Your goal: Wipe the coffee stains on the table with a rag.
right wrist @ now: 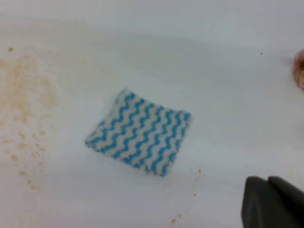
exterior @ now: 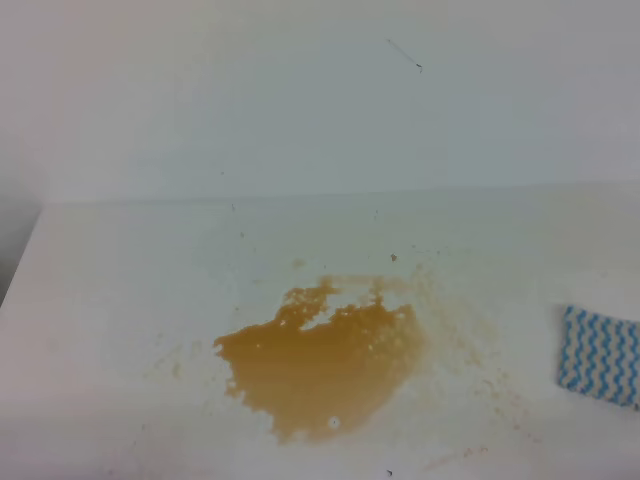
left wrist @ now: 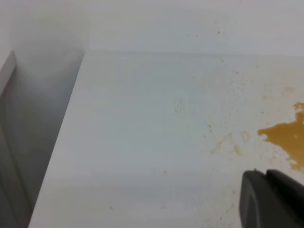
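The coffee stains [exterior: 320,365] form an orange-brown puddle in the middle of the white table [exterior: 130,300], with specks scattered around it. The blue-and-white zigzag rag [exterior: 600,355] lies flat at the right edge, apart from the puddle. In the right wrist view the rag [right wrist: 140,137] lies flat, up and to the left of my right gripper [right wrist: 267,179], whose dark fingers are shut on nothing. In the left wrist view my left gripper [left wrist: 266,173] shows at the bottom right with its fingers together, just short of the puddle's edge [left wrist: 285,135]. Neither gripper appears in the high view.
The table's left edge [left wrist: 61,142] drops off beside a grey wall. A white wall rises behind the table's far edge [exterior: 330,195]. A pinkish object [right wrist: 300,69] is cut off at the right border of the right wrist view. Faint tan specks [right wrist: 23,95] lie left of the rag.
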### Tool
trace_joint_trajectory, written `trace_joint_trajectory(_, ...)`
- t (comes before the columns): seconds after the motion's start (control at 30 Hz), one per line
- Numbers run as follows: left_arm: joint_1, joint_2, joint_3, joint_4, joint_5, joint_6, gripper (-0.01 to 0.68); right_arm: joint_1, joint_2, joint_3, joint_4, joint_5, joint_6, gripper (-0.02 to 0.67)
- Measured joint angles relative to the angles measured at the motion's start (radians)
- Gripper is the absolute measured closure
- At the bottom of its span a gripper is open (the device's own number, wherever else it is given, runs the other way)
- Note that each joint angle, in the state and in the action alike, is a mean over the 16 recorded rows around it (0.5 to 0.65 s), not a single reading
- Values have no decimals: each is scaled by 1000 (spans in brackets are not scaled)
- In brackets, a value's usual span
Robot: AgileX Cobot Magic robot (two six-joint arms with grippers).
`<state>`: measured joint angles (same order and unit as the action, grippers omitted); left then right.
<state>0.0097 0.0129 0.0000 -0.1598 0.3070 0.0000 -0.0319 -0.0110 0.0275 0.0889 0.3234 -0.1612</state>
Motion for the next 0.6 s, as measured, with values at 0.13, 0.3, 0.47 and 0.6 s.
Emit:
trace_joint_trajectory(0.13,0,0,0,0,0,0,675,0,0,0,67,-3,0,651)
trace_joint_trajectory(0.3,0,0,0,-1,0,0,675,0,0,0,223,-8,7,651)
trace_joint_trajectory(0.47,0,0,0,-1,0,0,676,0,0,0,542,-24,25,651)
trace_joint_trajectory(0.6,0,0,0,-1,0,0,676,0,0,0,795,-50,24,651)
